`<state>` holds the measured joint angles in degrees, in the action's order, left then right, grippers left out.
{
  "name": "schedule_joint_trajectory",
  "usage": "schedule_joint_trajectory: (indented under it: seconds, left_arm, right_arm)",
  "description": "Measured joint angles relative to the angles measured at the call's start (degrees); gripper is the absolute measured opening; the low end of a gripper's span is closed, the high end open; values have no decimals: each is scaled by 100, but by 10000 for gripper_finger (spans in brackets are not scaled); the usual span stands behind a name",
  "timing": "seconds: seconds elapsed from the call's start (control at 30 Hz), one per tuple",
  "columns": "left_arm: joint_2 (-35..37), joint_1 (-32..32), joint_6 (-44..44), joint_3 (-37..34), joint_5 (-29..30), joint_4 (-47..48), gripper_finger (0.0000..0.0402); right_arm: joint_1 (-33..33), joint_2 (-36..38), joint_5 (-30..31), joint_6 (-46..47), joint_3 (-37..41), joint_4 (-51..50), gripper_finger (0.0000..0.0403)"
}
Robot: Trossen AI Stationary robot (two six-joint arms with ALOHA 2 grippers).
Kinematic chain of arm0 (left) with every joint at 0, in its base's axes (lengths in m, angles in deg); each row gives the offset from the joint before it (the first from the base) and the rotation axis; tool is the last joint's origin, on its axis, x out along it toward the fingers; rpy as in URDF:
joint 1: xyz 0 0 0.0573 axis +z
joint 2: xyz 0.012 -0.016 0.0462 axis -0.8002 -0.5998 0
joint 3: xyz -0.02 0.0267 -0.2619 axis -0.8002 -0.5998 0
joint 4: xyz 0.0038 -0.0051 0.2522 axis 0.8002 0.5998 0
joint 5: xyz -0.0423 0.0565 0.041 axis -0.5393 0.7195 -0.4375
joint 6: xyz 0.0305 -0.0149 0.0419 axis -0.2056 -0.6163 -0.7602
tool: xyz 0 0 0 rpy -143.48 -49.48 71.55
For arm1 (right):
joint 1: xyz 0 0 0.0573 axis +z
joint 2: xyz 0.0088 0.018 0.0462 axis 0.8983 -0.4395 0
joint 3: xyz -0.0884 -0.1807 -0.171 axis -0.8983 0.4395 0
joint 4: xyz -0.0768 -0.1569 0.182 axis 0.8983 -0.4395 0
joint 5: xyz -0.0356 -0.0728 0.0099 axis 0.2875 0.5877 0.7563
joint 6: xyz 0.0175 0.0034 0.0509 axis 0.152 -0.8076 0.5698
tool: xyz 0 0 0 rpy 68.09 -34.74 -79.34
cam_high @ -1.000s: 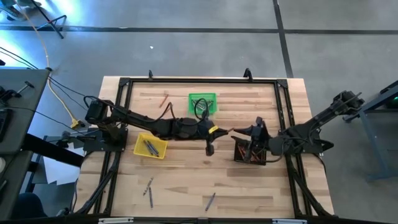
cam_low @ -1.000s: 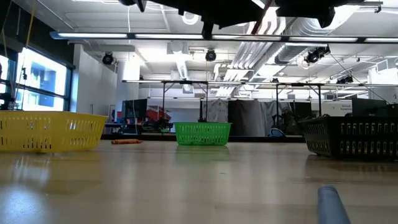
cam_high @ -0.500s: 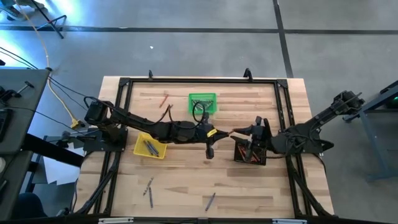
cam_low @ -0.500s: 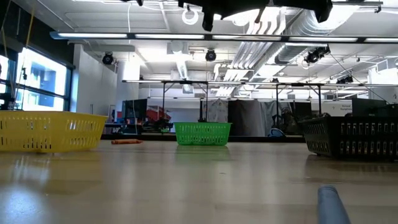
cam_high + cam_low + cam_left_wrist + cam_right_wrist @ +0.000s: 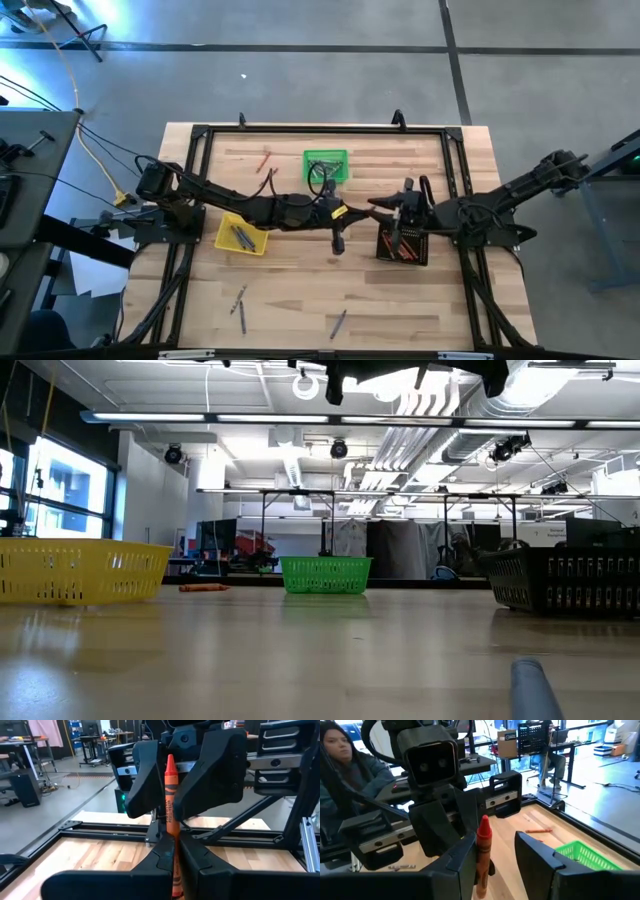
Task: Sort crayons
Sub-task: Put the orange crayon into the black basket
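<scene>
the left gripper (image 5: pixel 358 212) is clenched on an orange crayon (image 5: pixel 171 820), which stands up out of its closed fingers (image 5: pixel 150 865) with the tip pointing away. the right gripper (image 5: pixel 377 208) faces it at mid-table, fingers (image 5: pixel 145 775) partly open, one on each side of the crayon's upper half; whether either pad touches the crayon i cannot tell. in the right wrist view the same crayon (image 5: pixel 482 850) rises between the right arm's own dark fingers (image 5: pixel 540 855), with the left arm's wrist just behind it.

just under and behind the right gripper sits the black basket (image 5: pixel 402 245), with orange-red crayons (image 5: pixel 400 252) in it. beyond the two grippers, toward the far edge, is the green basket (image 5: pixel 326 165). back along the left arm, beside its forearm, is the yellow basket (image 5: pixel 242 235) holding grey crayons (image 5: pixel 240 236).

loose crayons lie well apart from both grippers: one orange (image 5: pixel 264 159) near the far edge by the green basket, three grey (image 5: pixel 339 322) on the near part of the table (image 5: pixel 300 280). in the low view a blue-grey crayon end (image 5: pixel 532 688) lies close to the camera.

a seated person (image 5: pixel 342 765) shows in the room behind the left arm.
</scene>
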<state>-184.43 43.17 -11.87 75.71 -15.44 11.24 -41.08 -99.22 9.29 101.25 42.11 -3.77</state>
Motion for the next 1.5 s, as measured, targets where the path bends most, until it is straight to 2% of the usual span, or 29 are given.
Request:
schedule_joint_trajectory:
  seconds: [0.13,0.3,0.43,0.6,0.83,0.93,1.03,1.1,1.2,1.33,1.5]
  left_arm:
    - [0,0,2,0,10,-15,0]
    - [0,0,2,4,-23,-14,3]
    - [0,30,33,4,49,-10,3]
    - [0,22,192,4,713,17,25]
    - [0,26,150,4,328,15,92]
    - [0,-1,0,4,253,27,119]
    - [2,-28,-96,4,313,164,136]
    - [32,-28,-51,4,314,389,142]
    - [42,-28,242,4,314,597,144]
    - [44,-26,354,2,316,656,145]
    - [46,-22,360,2,318,661,145]
  right_arm:
    - [-69,-4,-133,-73,0,106,98]
    - [-69,-7,-348,-95,0,168,16]
    - [-75,-4,-319,-94,0,156,15]
    - [-78,47,56,-89,-3,-58,7]
    - [-78,197,468,47,-181,-827,3]
    - [-76,254,735,185,-409,-1609,3]
    - [-76,308,747,1183,-786,-3243,3]
    - [-76,304,391,2222,-984,-4537,3]
    - [-49,291,-278,3745,-962,-5770,2]
    - [116,191,-1179,5001,-585,-6231,2]
    - [291,-73,-1853,5559,-176,-6104,8]
